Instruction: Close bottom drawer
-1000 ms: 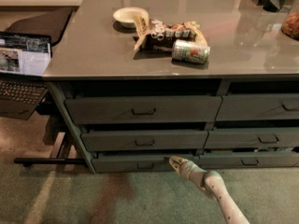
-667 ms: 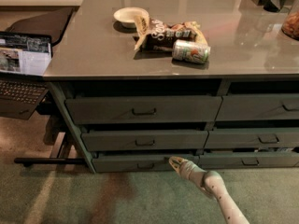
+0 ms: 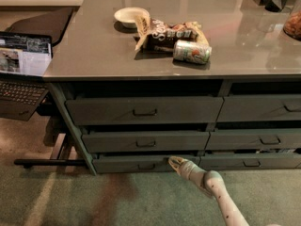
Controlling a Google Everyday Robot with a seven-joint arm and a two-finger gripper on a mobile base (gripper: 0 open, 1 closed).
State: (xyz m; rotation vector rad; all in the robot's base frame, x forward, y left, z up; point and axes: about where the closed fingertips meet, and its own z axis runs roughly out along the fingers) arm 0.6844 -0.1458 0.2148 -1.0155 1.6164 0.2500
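Pincer (image 3: 175, 162) unmoved, at bottom drawer (image 3: 122, 164) front.

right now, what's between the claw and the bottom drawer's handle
Only a bare stretch of the bottom drawer front panel, as the camera view shows. The claw is low at that front, beside the handle, with nothing between them.

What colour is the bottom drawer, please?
The bottom drawer is dark grey-green (camera view); the gripper is at its front.

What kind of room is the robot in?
Probably an office snack area: a grey counter holds a bowl, chip bag and can, with a laptop beside it. The gripper is at the front of the bottom drawer.
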